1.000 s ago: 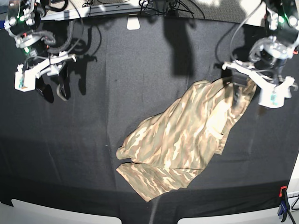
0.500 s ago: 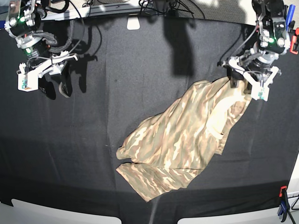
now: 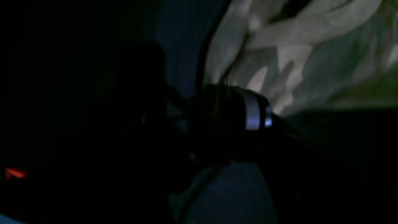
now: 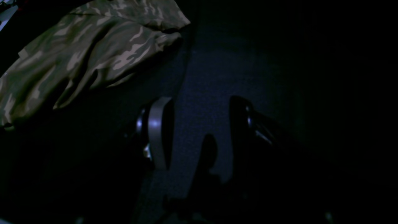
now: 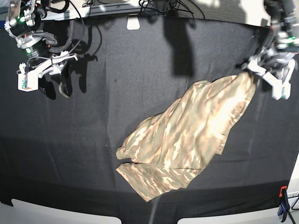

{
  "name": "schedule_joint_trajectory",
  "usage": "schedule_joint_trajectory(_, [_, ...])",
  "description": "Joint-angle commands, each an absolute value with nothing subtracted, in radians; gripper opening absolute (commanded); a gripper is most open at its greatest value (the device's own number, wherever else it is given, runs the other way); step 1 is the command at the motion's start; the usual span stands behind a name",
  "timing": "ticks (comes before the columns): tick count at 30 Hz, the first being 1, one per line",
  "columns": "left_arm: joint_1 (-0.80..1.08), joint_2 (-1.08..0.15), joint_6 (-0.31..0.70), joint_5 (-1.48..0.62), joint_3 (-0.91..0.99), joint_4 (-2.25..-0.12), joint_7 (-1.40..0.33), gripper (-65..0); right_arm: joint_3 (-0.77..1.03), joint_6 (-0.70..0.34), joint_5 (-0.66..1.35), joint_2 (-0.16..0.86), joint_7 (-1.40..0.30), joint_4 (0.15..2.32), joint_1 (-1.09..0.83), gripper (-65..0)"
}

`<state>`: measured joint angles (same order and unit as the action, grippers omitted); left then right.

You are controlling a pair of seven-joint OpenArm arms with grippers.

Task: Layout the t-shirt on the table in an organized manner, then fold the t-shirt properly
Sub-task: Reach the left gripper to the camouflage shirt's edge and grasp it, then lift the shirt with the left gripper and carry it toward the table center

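t-shirt (image 5: pixel 187 140) lies crumpled right of centre on the table (image 5: pixel 131 93), its upper corner at my left gripper's part-open fingers.

from the base view i see that corner lying toward the table's right edge, while the right gripper (image 5: pixel 52 88) hangs over bare black cloth at far left, well apart from the shirt. the left wrist view is dark, and only shows one finger (image 3: pixel 245 109) right against pale camo folds (image 3: pixel 295 46); i cannot see the other finger there. the right wrist view gives what the base view cannot: both fingers (image 4: pixel 157 130) standing apart with nothing between them, and the shirt (image 4: pixel 77 56) off to the side.
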<state>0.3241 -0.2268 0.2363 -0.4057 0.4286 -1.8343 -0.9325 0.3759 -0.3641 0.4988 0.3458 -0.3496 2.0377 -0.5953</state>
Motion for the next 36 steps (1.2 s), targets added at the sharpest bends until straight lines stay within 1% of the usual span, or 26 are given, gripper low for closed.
schedule_joint_trajectory(1, [0.319, -0.236, 0.240, -0.443, 0.441, -1.851, -0.918, -35.7, 0.384, -0.368, 0.509, 0.357, -0.323, 2.054, -0.593, -37.0])
schedule_joint_trajectory(4, [0.318, -0.236, 0.245, -0.534, 0.444, -1.851, -0.916, -35.7, 0.384, -0.368, 0.509, 0.357, -0.323, 2.054, -0.593, -37.0])
schedule_joint_trajectory(7, [0.319, -0.236, 0.288, -0.589, 0.444, -1.851, -0.917, -35.7, 0.384, -0.368, 0.509, 0.357, -0.323, 2.054, -0.593, -37.0])
schedule_joint_trajectory(10, [0.319, -0.236, 0.311, -0.604, 0.444, -1.851, -0.917, -35.7, 0.384, -0.368, 0.509, 0.357, -0.323, 2.054, -0.593, -37.0])
schedule_joint_trajectory(15, [0.319, -0.236, 0.311, -0.603, 0.444, -1.851, -0.928, -36.5, 0.384, -0.368, 0.509, 0.357, -0.323, 2.054, -0.593, -37.0])
schedule_joint_trajectory(16, [0.319, -0.236, 0.311, -0.603, 0.444, -1.851, -0.928, -38.2, 0.384, -0.368, 0.509, 0.357, -0.323, 2.054, -0.593, -37.0])
schedule_joint_trajectory(20, [0.319, -0.236, 0.311, -0.603, 0.444, -1.851, -0.925, -49.6, 0.384, -0.368, 0.509, 0.357, -0.323, 2.054, -0.593, -37.0])
schedule_joint_trajectory(21, [0.319, -0.236, 0.311, -0.603, 0.444, -1.851, -0.918, -51.4, 0.384, -0.368, 0.509, 0.357, -0.323, 2.054, -0.593, -37.0])
schedule_joint_trajectory(22, [0.319, -0.236, 0.311, -0.602, 0.444, -1.851, -0.911, -52.7, 0.384, -0.368, 0.509, 0.357, -0.323, 2.054, -0.593, -37.0])
schedule_joint_trajectory(27, [0.319, -0.236, 0.311, -0.568, 0.444, -1.851, -0.900, -52.9, 0.384, -0.368, 0.509, 0.357, -0.323, 2.054, -0.593, -37.0])
schedule_joint_trajectory(28, [0.319, -0.235, 0.311, -0.568, 0.444, -1.851, -0.899, -54.6, 0.384, -0.368, 0.509, 0.357, -0.323, 2.054, -0.593, -37.0])
schedule_joint_trajectory(31, [0.319, -0.233, 0.311, -0.570, 0.444, -1.851, -0.870, -65.0, 0.384, -0.368, 0.509, 0.357, -0.322, 2.054, -0.593, -37.0])
schedule_joint_trajectory(34, [0.318, -0.233, 0.319, -0.585, 0.443, -1.851, -0.862, -65.0, 0.384, -0.368, 0.509, 0.357, -0.322, 2.054, -0.593, -37.0])
schedule_joint_trajectory(36, [0.319, -0.233, 0.352, -0.594, 0.443, -1.851, -0.863, -65.0, 0.384, -0.368, 0.509, 0.357, -0.322, 2.054, -0.593, -37.0])
